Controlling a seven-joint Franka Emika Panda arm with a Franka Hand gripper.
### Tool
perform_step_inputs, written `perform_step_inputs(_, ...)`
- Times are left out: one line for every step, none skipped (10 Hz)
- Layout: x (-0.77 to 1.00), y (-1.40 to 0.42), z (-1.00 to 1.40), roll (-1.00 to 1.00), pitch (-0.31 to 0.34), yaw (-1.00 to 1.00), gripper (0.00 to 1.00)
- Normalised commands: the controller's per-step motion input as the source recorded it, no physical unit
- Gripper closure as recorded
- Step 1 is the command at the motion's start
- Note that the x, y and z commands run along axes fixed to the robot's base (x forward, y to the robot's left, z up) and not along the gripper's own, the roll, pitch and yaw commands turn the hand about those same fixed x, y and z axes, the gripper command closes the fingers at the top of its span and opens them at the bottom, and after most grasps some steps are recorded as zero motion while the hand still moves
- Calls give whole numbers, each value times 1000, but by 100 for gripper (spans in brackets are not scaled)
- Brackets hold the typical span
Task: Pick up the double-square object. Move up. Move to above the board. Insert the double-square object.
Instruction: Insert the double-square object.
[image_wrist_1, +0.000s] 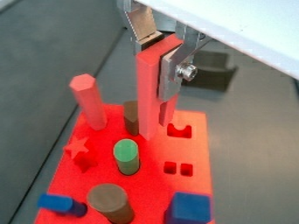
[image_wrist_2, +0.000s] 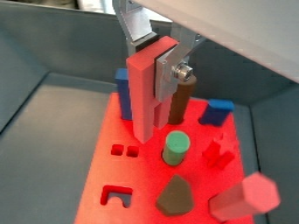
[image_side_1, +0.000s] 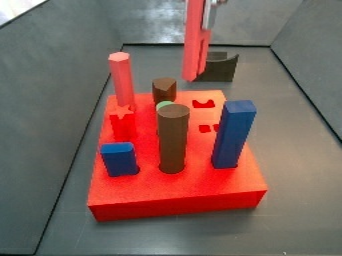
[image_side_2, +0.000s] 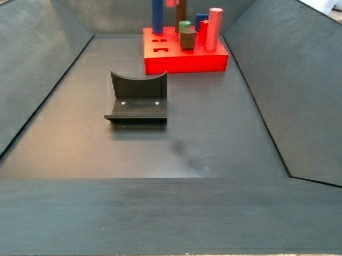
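Double-square object (image_wrist_1: 149, 87), a long slim salmon-red bar, hangs upright over the board (image_side_1: 187, 190), its lower end well above the board's top and not touching it. The jaws are closed on the bar's upper part, one silver finger (image_wrist_1: 170, 68) flat against its side, so the gripper (image_wrist_2: 163, 66) sits above the board with the bar pinched in it.

Biggest in the scene is the dark grey bin floor (image_side_2: 174, 150) with sloping walls. On it, in a side view, the thick bright-red board lies at the far end. Nearer, well apart from it, stands the fixture (image_side_2: 136, 98), a dark bracket on a base plate.

Standing in the board, from large to small: a tall blue block (image_side_1: 234, 133) near the right edge, a salmon hexagonal post (image_side_1: 122, 80) at the left, a dark brown round peg (image_side_1: 173, 138) near the front, a second brown peg (image_side_1: 163, 90) farther back, a green-topped round peg (image_wrist_1: 126, 157) at the middle, a short blue block (image_side_1: 119, 158) at the near left, and a small red star peg (image_wrist_1: 79, 147) beside the hexagonal post. Small square holes (image_wrist_1: 177, 168) and an arched slot (image_wrist_1: 180, 131) lie open in the top.
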Motion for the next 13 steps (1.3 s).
perform_step_inputs(11, 0, -329, 0, -40, -1000, 100)
perform_step_inputs(43, 0, -300, 0, -57, -1000, 100)
perform_step_inputs(69, 0, -269, -13, -66, -1000, 100)
perform_step_inputs(91, 0, -237, -17, -51, -1000, 100)
perform_step_inputs(83, 0, -243, -14, -50, -1000, 100)
perform_step_inputs(86, 0, -237, -19, -53, -1000, 100)
perform_step_inputs(151, 0, -174, -43, -36, -969, 100)
perform_step_inputs(220, 0, -166, -41, -20, -911, 100)
perform_step_inputs(246, 0, -180, -31, -20, -889, 100)
perform_step_inputs(314, 0, -200, -20, -19, -823, 100)
perform_step_inputs(357, 0, -271, 0, 0, -780, 100)
perform_step_inputs(389, 0, -240, 0, 0, -749, 100)
perform_step_inputs(451, 0, -237, 0, 0, -674, 100)
